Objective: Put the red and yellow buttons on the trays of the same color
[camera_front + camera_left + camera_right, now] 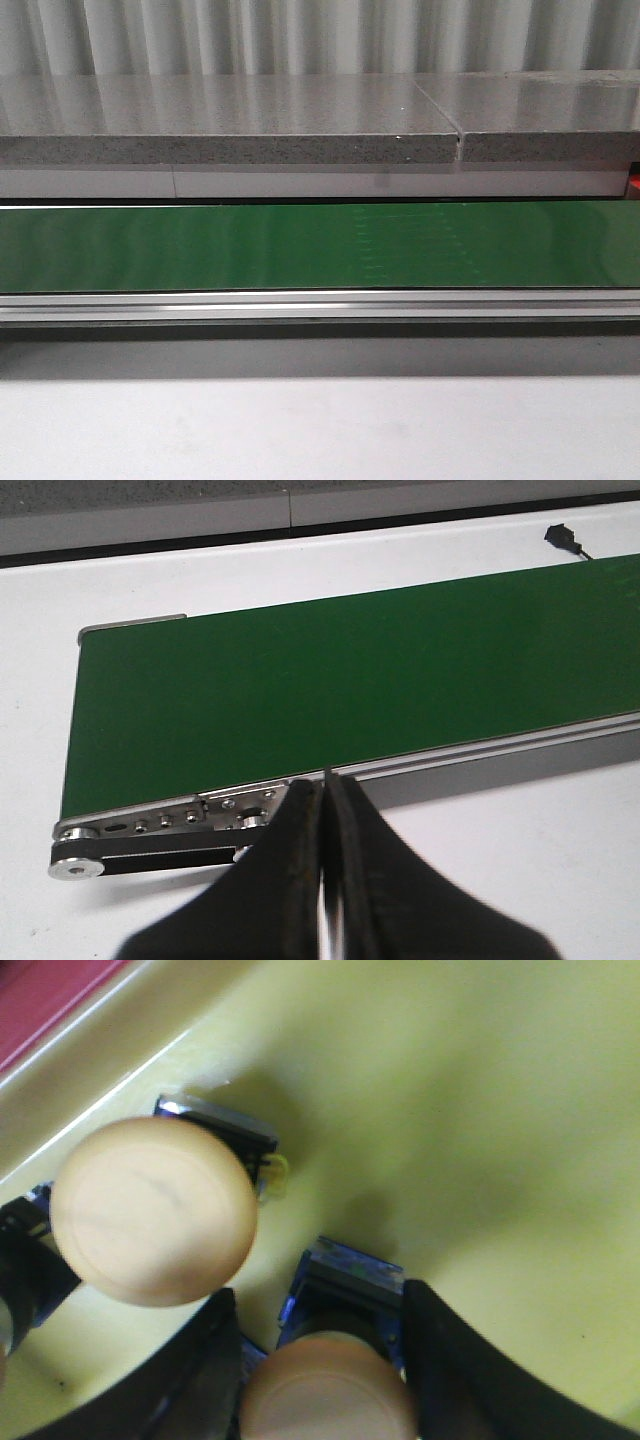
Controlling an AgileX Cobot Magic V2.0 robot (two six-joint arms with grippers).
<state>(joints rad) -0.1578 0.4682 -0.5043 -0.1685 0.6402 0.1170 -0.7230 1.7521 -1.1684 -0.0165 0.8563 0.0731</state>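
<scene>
Right fingers (325, 1360) pinch a yellow button (328, 1390) over the yellow tray (480, 1110); left fingers (325, 810) pressed together.

Lab/industrial test cell, not a home.
I'm facing a green conveyor belt (300, 245) in an aluminium frame (300, 305) on a white table (320, 430), grey stone-look slab (230, 125) and corrugated metal wall (300, 35) behind it. Power plug (562, 538) lies loose on the tabletop.
</scene>
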